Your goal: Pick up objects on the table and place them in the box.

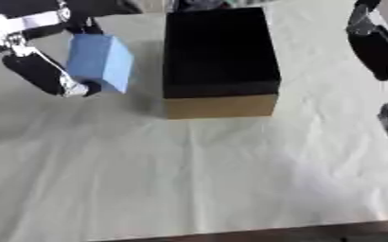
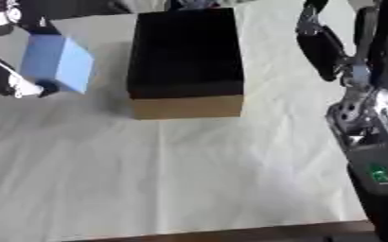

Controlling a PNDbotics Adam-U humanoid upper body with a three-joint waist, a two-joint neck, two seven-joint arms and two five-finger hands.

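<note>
— Where's the box [image 1: 220,56]?
— Far middle of the table [image 1: 189,179].
— And the block [image 1: 101,62]?
— Left of the box, close beside it, held in the left hand [image 1: 40,71], tilted.
— The right hand [image 2: 321,47]?
— Right of the box, apart from it, at the table's far right.

Lab-like test bench: cloth-covered table [image 1: 189,179], cardboard box [image 1: 220,105].

Lighting bright, even, diffuse. Both views soft, fine detail lost. White cloth [image 1: 230,175] nearly washed out, creases faint. Box [image 1: 220,52] interior reads as flat black, no detail. Soft shadow on the cloth between blue block [image 1: 101,61] and box. Left hand [image 1: 40,71] edges smeared.
</note>
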